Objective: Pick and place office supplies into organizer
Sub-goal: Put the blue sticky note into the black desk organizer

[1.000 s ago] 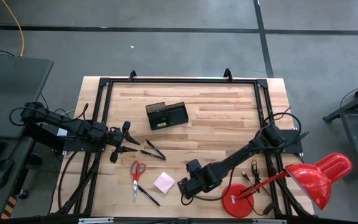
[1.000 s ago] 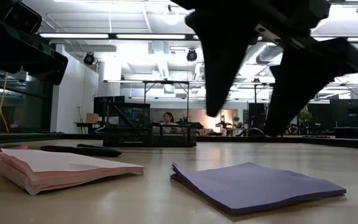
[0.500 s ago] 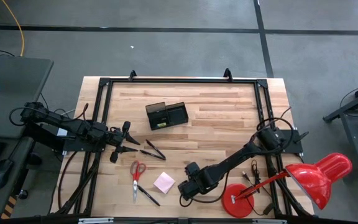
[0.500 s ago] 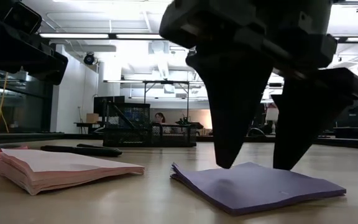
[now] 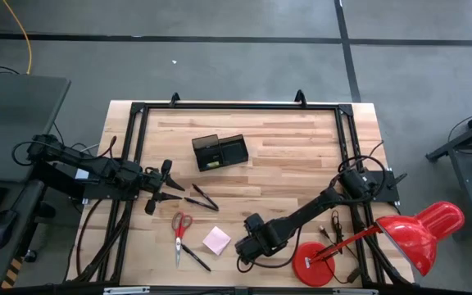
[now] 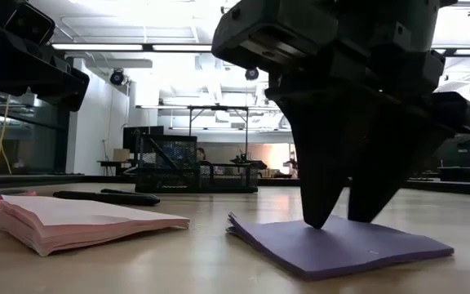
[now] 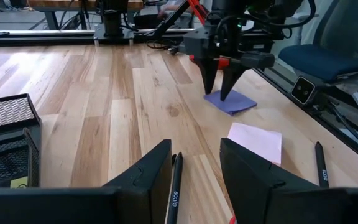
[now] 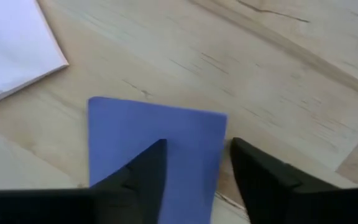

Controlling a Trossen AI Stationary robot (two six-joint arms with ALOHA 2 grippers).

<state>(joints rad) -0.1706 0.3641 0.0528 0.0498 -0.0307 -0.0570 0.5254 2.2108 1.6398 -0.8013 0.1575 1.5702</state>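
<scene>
The purple pad lies flat on the table near the front edge, right of the pink pad. My right gripper stands on it from above with its fingers open a little. In the high view its body hides the pad. My left gripper waits open at the table's left, with a black pen showing on the table between its fingers. The red-handled scissors and another pen lie left of the pink pad. The black organizer stands farther back. My right gripper comes from above, pointing down. One fingertip is set on the purple pad's top face, near its middle. The other fingertip stands at the pad's side edge; I cannot tell whether it touches. The pad stays flat on the table.
The red lamp's round base sits close to the right of my right gripper, and its shade hangs past the table's right edge. Two more pens lie near my left gripper. Bare wood stretches between the organizer and the pads.
My right gripper has come down until its fingertips reach the purple pad, and its fingers have narrowed from a wide gap to a small one. The pad has not moved.
</scene>
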